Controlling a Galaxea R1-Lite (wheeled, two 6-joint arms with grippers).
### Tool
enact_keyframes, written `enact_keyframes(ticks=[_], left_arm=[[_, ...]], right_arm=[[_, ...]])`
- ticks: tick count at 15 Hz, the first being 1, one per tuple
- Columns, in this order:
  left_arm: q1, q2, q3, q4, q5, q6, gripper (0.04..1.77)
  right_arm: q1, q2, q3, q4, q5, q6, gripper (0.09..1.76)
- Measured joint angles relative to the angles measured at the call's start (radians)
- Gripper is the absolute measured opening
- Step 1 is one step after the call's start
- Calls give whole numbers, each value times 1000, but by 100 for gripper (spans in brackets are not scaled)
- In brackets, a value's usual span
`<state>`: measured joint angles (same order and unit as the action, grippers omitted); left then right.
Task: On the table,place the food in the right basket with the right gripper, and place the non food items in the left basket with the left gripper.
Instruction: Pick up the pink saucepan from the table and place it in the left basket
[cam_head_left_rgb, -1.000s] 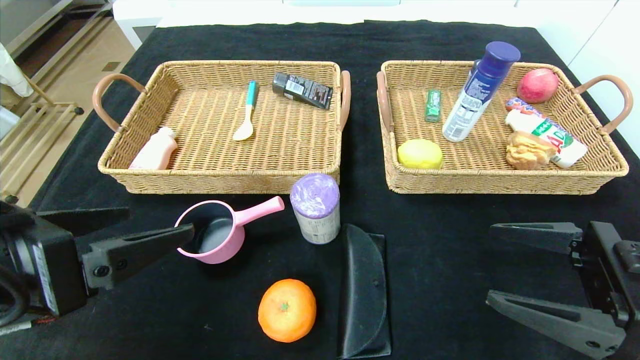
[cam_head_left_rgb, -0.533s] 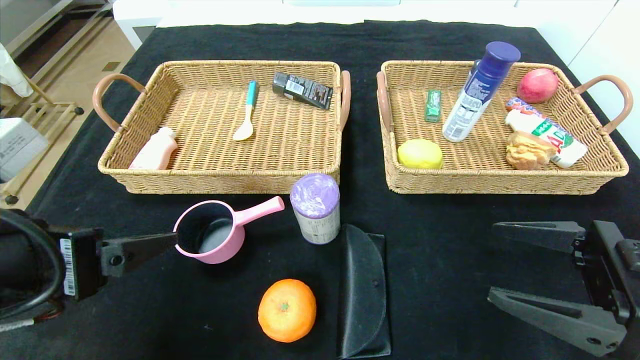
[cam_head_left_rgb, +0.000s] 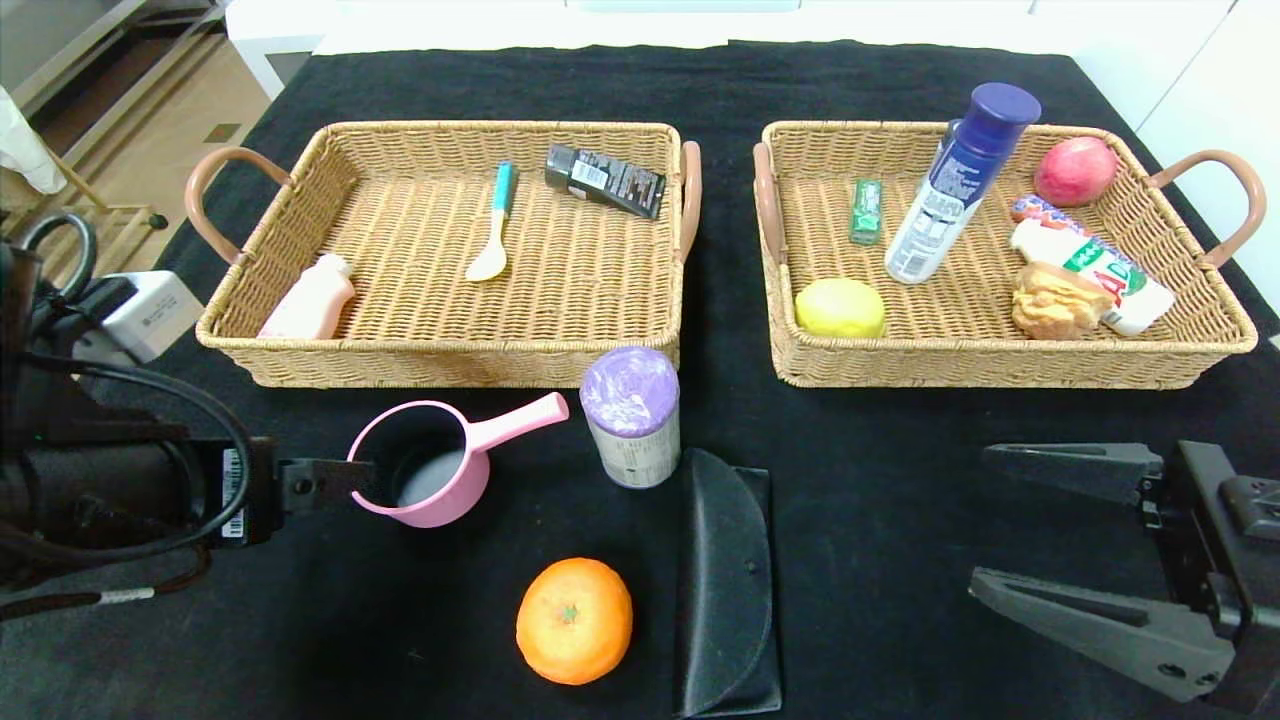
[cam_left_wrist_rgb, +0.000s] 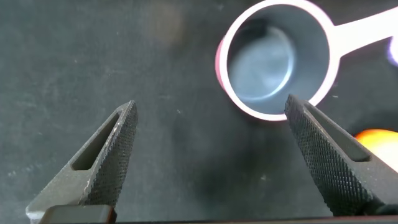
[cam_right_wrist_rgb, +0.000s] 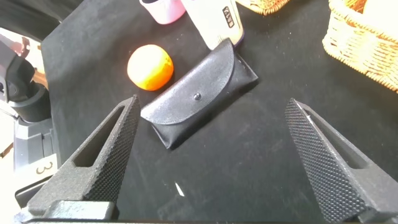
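A pink saucepan (cam_head_left_rgb: 420, 478) (cam_left_wrist_rgb: 273, 59) stands on the black table (cam_head_left_rgb: 880, 450) in front of the left basket (cam_head_left_rgb: 440, 362). My left gripper (cam_head_left_rgb: 350, 475) (cam_left_wrist_rgb: 209, 111) is open at the pan's left rim, one fingertip over the rim and the other over bare cloth. To the pan's right are a white canister with a purple lid (cam_head_left_rgb: 631, 415), a black pouch (cam_head_left_rgb: 728, 595) (cam_right_wrist_rgb: 199, 93) and an orange (cam_head_left_rgb: 574, 620) (cam_right_wrist_rgb: 150, 67). The right gripper (cam_head_left_rgb: 985, 520) (cam_right_wrist_rgb: 211, 106) hovers open and empty at the front right. The right basket (cam_head_left_rgb: 1000, 365) holds a blue-capped bottle (cam_head_left_rgb: 955, 185) and a bun (cam_head_left_rgb: 1055, 300).
The left basket holds a pink bottle (cam_head_left_rgb: 312, 300), a teal-handled spoon (cam_head_left_rgb: 495, 225) and a dark box (cam_head_left_rgb: 605, 180). In the right basket are a yellow round item (cam_head_left_rgb: 840, 307), a green pack (cam_head_left_rgb: 866, 210), a red apple (cam_head_left_rgb: 1075, 170) and a white packet (cam_head_left_rgb: 1095, 265).
My left wrist has rolled and dropped toward the pan's rim, so only one finger now shows from the head. The right gripper has barely shifted. No object moved.
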<state>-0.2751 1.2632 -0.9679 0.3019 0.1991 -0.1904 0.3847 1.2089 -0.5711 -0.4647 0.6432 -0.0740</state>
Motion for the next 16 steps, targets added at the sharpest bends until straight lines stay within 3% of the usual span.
enact_keyframes(ticks=[11,16], left_arm=[[15,137,-9,-67,-6,-18,172],[16,166,4,-157,-7,-18,172]], right_arm=[[-14,24,-1,-3,-1,-3,170],[-15,28,-1,-3,-1,-3,170]])
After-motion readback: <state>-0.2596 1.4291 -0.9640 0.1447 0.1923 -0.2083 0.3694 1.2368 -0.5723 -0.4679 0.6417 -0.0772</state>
